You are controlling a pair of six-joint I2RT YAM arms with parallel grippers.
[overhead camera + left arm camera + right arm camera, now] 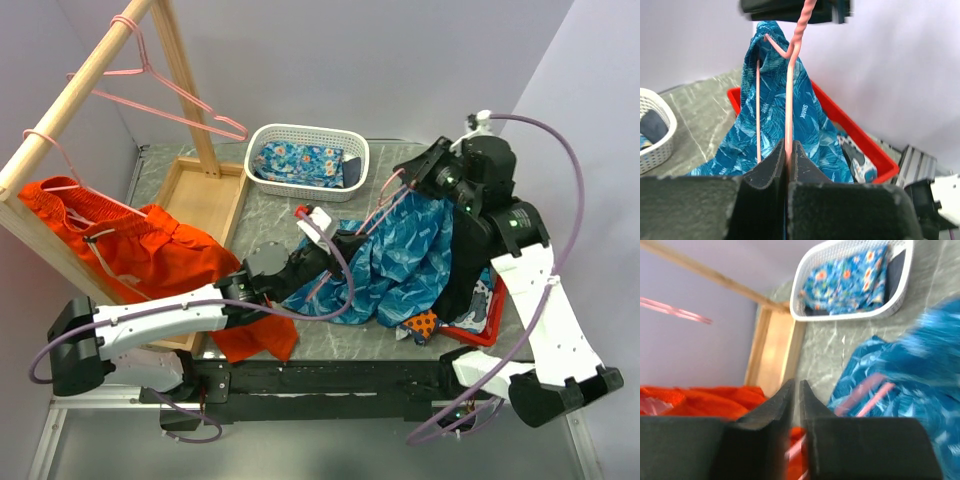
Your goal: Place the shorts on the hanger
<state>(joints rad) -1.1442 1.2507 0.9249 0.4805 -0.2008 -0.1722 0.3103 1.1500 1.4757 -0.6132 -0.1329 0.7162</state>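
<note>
The blue leaf-print shorts (pixel 400 255) drape over a pink wire hanger (pixel 375 215) held above the table between both grippers. My left gripper (pixel 322 268) is shut on a lower wire of the hanger (pixel 788 100), with the shorts (pixel 810 115) hanging behind it. My right gripper (pixel 400 185) is up at the top edge of the shorts, behind the hanger's twisted neck, and is just starting to open. In the right wrist view its jaws (pixel 795 385) stand almost closed with pink wire between them. That view is blurred; the shorts (pixel 920 355) and pink hanger wire (pixel 867 395) show at right.
A white basket (pixel 258 140) holds a folded floral cloth at the back. Orange shorts (pixel 140 250) hang on the wooden rack pole (pixel 80 85), with spare pink hangers (pixel 150 75) above. A red tray (pixel 480 325) of clothes lies at right. The wooden rack base (pixel 205 200) lies at left.
</note>
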